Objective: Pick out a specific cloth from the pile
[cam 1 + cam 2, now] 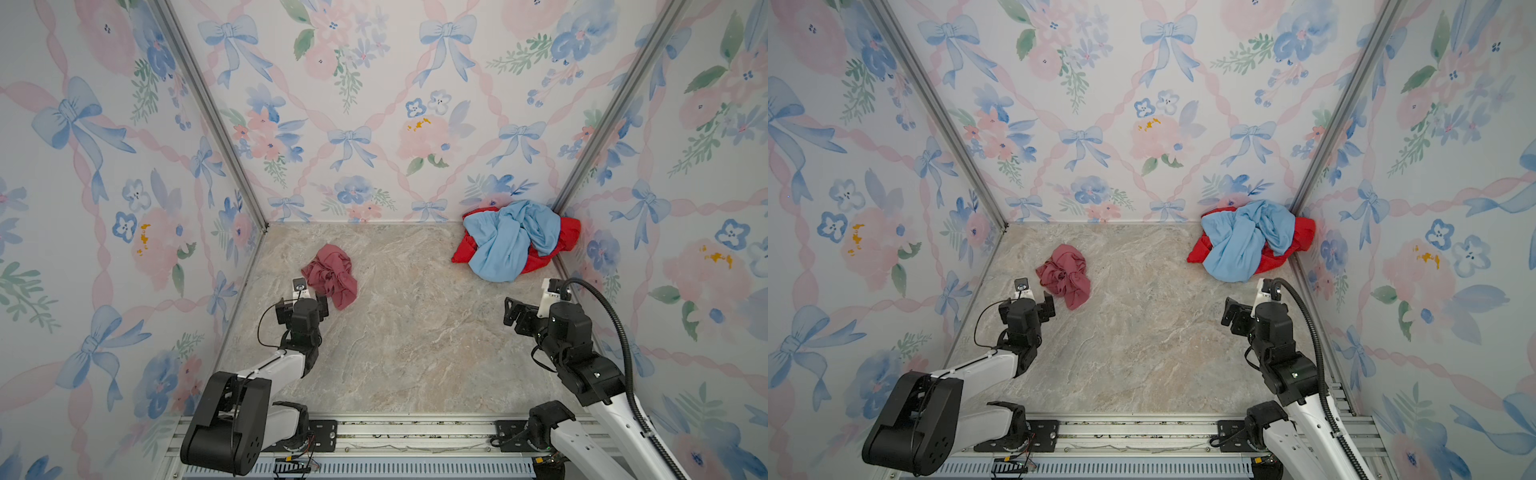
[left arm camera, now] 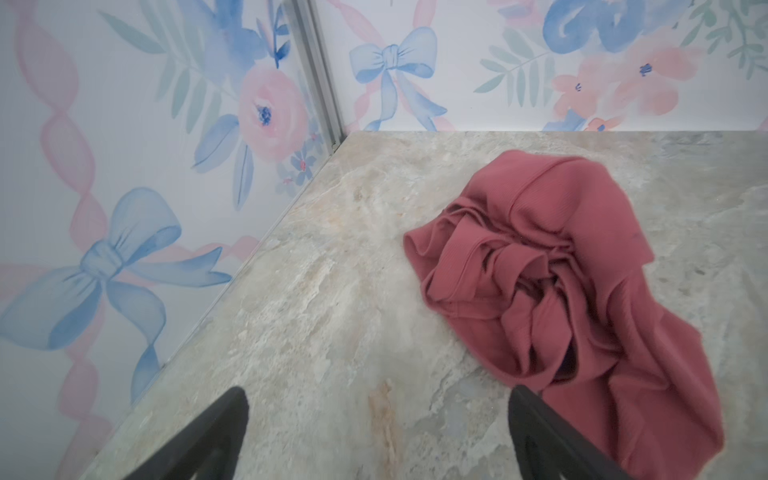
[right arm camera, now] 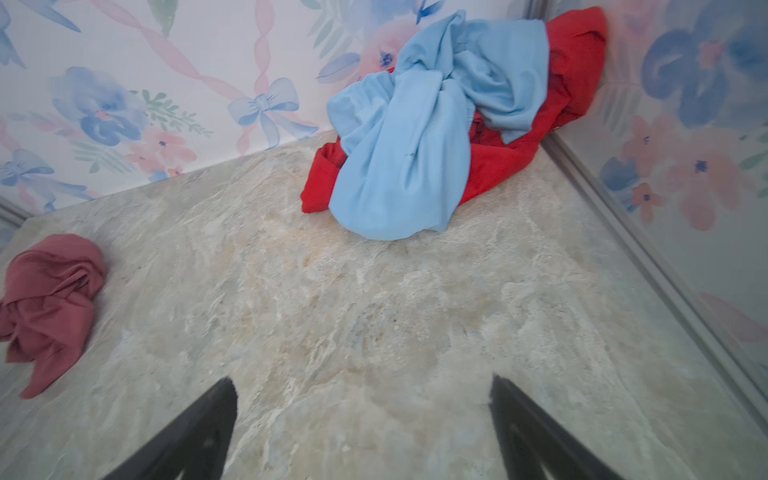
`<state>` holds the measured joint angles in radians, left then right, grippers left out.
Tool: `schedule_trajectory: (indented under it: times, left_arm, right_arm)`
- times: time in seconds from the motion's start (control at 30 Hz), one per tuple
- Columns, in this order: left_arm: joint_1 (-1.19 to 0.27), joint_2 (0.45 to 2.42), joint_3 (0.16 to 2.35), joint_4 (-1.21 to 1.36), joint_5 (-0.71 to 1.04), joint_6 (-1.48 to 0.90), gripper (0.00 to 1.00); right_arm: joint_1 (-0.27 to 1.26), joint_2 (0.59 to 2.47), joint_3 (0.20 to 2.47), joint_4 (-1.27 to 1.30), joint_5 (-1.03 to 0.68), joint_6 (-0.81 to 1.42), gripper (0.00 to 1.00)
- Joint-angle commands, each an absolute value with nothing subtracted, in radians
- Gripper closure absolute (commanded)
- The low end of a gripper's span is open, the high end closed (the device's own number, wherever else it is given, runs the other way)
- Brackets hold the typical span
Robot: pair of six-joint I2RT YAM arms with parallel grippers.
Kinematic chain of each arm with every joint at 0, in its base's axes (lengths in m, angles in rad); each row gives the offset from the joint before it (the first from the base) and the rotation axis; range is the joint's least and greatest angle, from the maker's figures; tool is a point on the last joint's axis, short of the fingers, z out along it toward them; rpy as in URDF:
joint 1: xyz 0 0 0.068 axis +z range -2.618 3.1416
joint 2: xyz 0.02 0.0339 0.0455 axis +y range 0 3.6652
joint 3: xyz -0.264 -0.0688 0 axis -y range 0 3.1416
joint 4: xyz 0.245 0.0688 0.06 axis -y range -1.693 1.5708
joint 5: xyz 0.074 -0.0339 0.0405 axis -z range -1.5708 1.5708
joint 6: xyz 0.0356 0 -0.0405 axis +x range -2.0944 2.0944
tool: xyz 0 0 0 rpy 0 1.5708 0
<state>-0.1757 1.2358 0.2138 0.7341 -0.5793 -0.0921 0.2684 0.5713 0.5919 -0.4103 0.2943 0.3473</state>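
The cloth (image 1: 330, 274) (image 1: 1065, 274) is a crumpled maroon-pink heap lying alone on the marble tabletop, left of centre and well apart from the pile. My left gripper (image 1: 302, 306) (image 2: 378, 395) is open just in front of it. Bare table lies between its fingers, and the cloth (image 2: 561, 291) sits beside one fingertip (image 2: 519, 395). The pile (image 1: 511, 241) (image 3: 415, 137) is a light blue cloth draped over a bright red one in the back right corner. My right gripper (image 1: 525, 309) (image 3: 362, 383) is open and empty, short of the pile.
Flowered walls (image 1: 124, 208) close in the tabletop (image 1: 415, 332) on the left, back and right, with metal corner posts (image 1: 216, 124). A rail (image 1: 415, 436) with the arm bases runs along the front edge. The right arm's black cable (image 1: 615, 324) arcs near the right wall.
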Motion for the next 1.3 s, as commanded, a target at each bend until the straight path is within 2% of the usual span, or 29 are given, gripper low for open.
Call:
schedule_trajectory:
  times: [0.0,0.13,0.23,0.27,0.37,0.47,0.6,0.73,0.87,0.97,1.07,1.17,1.23,1.27]
  left_arm:
    - [-0.191,1.253,0.112,1.104,-0.699,-0.121,0.02]
    - [-0.153,1.351,0.104,1.268,-0.479,-0.039,0.02]
    - [-0.098,1.554,0.110,1.462,-0.309,-0.023,0.02]
    - [-0.102,1.600,0.114,1.518,-0.289,0.004,0.02]
    - [-0.125,1.567,0.136,1.417,-0.353,-0.006,0.02]
    - [-0.136,1.593,0.167,1.409,-0.363,0.022,0.02]
    - [-0.135,1.581,0.193,1.338,-0.370,0.005,0.02]
    - [-0.130,1.584,0.193,1.339,-0.365,0.004,0.02]
    - [-0.129,1.583,0.193,1.339,-0.365,0.005,0.02]
    - [-0.130,1.584,0.194,1.338,-0.364,0.003,0.02]
    - [-0.129,1.585,0.193,1.338,-0.365,0.002,0.02]
    - [-0.118,1.579,0.189,1.338,-0.360,-0.011,0.02]
    - [-0.100,1.571,0.182,1.338,-0.348,-0.033,0.02]
    - [-0.089,1.566,0.179,1.338,-0.338,-0.046,0.02]
  right_arm:
    - [0.220,0.519,0.500,-0.286,0.455,0.242,0.03]
    - [0.199,0.443,0.343,-0.158,0.559,0.171,0.03]
    - [0.185,0.400,0.246,-0.067,0.571,0.152,0.03]
    - [0.178,0.392,0.224,-0.049,0.574,0.156,0.03]
    - [0.151,0.390,0.174,0.017,0.584,0.171,0.03]
    - [0.137,0.430,0.095,0.203,0.577,0.167,0.03]
    - [0.112,0.623,0.039,0.485,0.526,0.160,0.03]
    - [0.106,0.957,0.129,0.689,0.461,0.129,0.03]
    - [0.107,1.268,0.227,0.924,0.297,0.062,0.03]
    - [0.124,1.330,0.327,0.813,0.226,-0.026,0.03]
    - [0.127,1.459,0.310,0.980,0.199,-0.063,0.03]
    - [0.130,1.579,0.310,1.115,0.254,-0.055,0.03]
    - [0.118,1.531,0.363,0.932,0.249,-0.036,0.03]
    - [0.102,1.547,0.375,0.941,0.225,-0.027,0.03]
